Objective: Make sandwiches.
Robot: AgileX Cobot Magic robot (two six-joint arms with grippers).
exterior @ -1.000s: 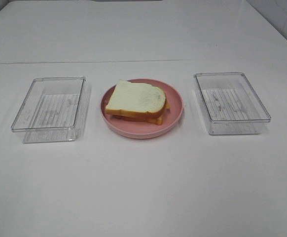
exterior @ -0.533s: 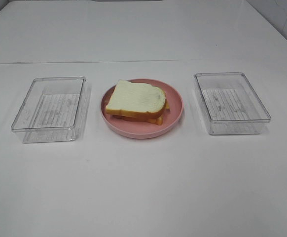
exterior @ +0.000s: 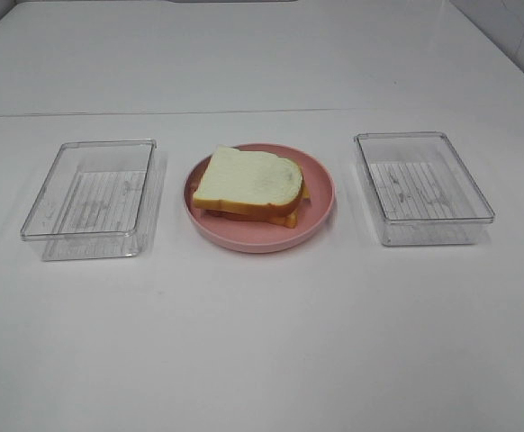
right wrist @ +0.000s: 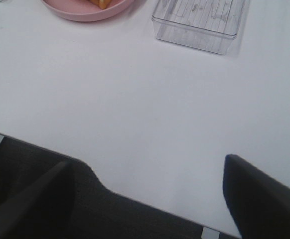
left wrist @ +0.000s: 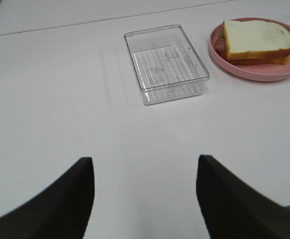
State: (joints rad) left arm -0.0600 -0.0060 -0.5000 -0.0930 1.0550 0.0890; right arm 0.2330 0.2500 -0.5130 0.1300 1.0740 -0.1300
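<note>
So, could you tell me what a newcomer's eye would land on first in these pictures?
Most likely the sandwich, its white top slice over orange-crusted layers, lying on the pink plate in the middle of the white table. Next come the two clear plastic trays, one to the plate's left and one to its right, both holding nothing. Both grippers, left and right, hang open over bare table, away from everything.

White desk (exterior: 262, 342), matte, evenly lit from above, soft shadows only. Thin seam (exterior: 244, 112) across the far part, joining a second white surface (exterior: 244, 54) behind. Tiled wall (exterior: 523, 31) at far right corner, pale. Dark area beyond the near desk border in the right wrist view.
</note>
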